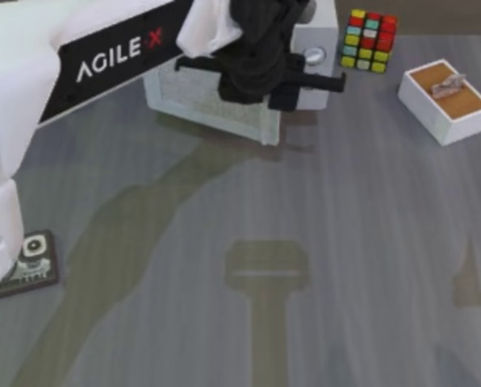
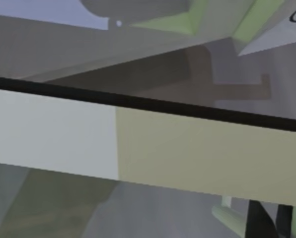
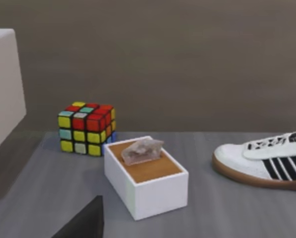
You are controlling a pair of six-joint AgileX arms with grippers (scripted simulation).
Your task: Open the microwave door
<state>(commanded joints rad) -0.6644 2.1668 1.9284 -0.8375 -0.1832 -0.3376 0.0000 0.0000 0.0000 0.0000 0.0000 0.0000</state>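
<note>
The white microwave (image 1: 323, 28) stands at the back of the table, one silver knob (image 1: 314, 55) showing on its front. The microwave door (image 1: 200, 97), with its grey speckled mesh window, is swung a little out from the body at its right end. My left arm reaches across from the left, and its gripper (image 1: 282, 90) sits at the door's free edge, hiding the rest of the front. In the left wrist view the door's pale edge (image 2: 187, 148) fills the picture. The left gripper (image 2: 267, 220) is at the door's free edge. My right gripper (image 3: 86, 220) shows only as a dark wedge.
A Rubik's cube (image 1: 368, 40) stands right of the microwave. A small white box with a wooden top (image 1: 445, 101) lies further right. A white striped shoe (image 3: 262, 161) rests beyond it in the right wrist view. A small grey device (image 1: 32, 258) sits at the table's left edge.
</note>
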